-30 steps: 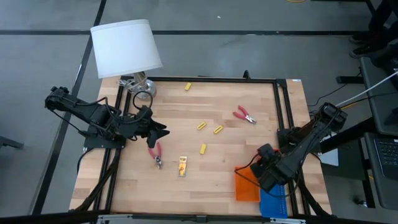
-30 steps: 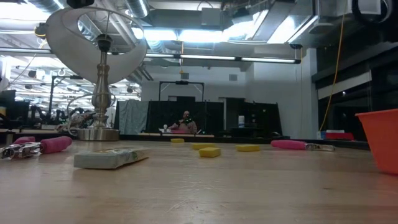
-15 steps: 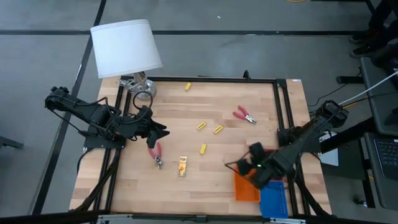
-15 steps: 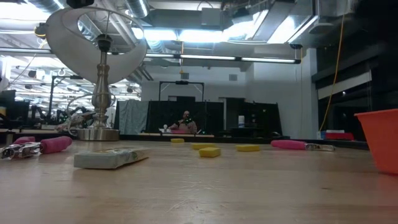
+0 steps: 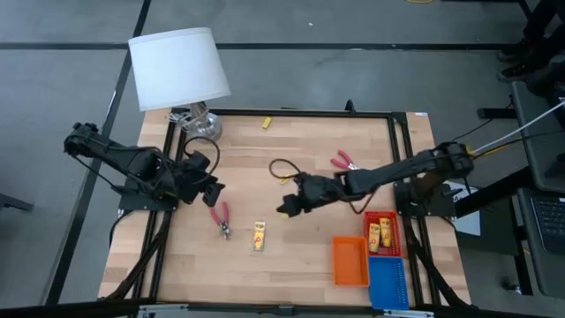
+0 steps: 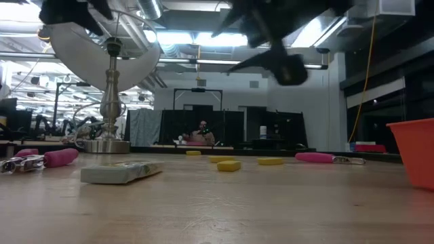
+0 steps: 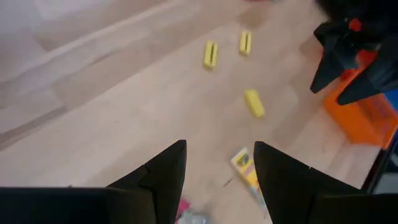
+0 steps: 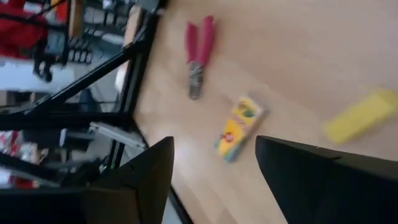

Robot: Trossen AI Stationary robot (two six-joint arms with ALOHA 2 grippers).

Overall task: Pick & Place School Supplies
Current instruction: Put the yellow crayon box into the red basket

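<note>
My right gripper (image 5: 284,209) (image 8: 214,140) hovers open over the table's middle, above a yellow block (image 8: 360,115). A yellow-orange pack (image 5: 259,235) (image 8: 238,127) and a red-handled tool (image 5: 221,216) (image 8: 199,50) lie flat toward the near-left of it. My left gripper (image 5: 214,190) (image 7: 219,144) hangs open by the left edge, just far of that tool. A second red-handled tool (image 5: 344,162) lies right of centre. Other yellow blocks (image 5: 267,123) (image 5: 284,179) (image 7: 210,54) rest on the wood. Two packs (image 5: 380,233) lie in the red tray.
The red tray (image 5: 380,216), the orange tray (image 5: 350,262) and the blue tray (image 5: 388,284) sit at the near-right corner. A white-shaded lamp (image 5: 179,66) stands at the far-left corner. A black frame (image 5: 300,113) borders the table. Bare wood lies along the near edge.
My right arm has swung from over the near-right trays toward the table's middle and stretched out there, uncovering the red tray with its packs. My left gripper has drawn back slightly toward the left edge. The supplies on the wood have stayed in place.
</note>
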